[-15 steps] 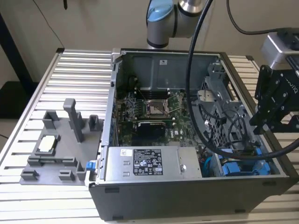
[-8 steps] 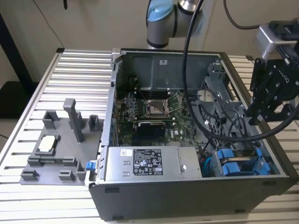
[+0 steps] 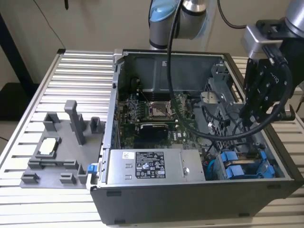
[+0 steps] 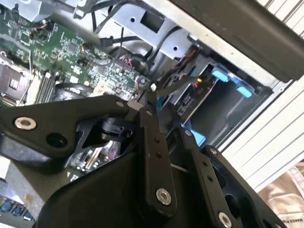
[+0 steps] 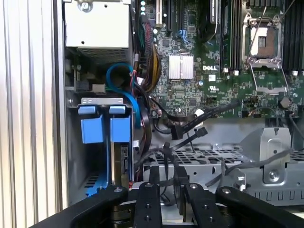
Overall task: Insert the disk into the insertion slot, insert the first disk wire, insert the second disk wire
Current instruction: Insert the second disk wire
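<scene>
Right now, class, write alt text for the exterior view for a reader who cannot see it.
A robot's black hand hangs over the exterior view's right side of an open computer case, with two blue drive carriers in its near corner. The case sits on a slatted metal table beside a grey fixture tray.

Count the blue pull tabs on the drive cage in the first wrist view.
2. The outer blue tab sits by the case wall; the inner blue tab is right beside it, toward the motherboard. Others may be hidden behind them.
</scene>
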{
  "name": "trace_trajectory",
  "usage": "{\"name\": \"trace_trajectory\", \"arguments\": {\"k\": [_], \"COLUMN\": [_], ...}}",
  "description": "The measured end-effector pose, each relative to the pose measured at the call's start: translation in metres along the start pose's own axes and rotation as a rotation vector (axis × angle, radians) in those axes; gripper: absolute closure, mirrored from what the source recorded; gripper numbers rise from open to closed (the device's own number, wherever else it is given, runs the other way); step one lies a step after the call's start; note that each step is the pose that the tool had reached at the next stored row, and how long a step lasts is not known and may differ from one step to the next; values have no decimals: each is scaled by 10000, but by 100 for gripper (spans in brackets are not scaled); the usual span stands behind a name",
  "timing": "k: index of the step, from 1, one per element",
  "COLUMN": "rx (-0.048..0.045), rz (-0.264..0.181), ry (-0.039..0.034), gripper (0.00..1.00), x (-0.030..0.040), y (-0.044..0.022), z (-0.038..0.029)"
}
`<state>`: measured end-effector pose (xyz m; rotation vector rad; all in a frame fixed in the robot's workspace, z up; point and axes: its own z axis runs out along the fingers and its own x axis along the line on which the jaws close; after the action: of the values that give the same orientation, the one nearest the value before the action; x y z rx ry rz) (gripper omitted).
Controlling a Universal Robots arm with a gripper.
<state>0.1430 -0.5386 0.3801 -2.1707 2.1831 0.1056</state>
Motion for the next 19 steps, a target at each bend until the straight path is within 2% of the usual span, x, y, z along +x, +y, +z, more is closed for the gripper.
{"name": "trace_trajectory", "arguments": {"k": [9, 12, 19], "rx": [114, 136, 121], "rz": [-9, -61, -975], "ry": [0, -2, 25], "gripper": [73, 73, 73], "x": [-42, -42, -76], "y": [365, 387, 387], "z": [7, 11, 67]}}
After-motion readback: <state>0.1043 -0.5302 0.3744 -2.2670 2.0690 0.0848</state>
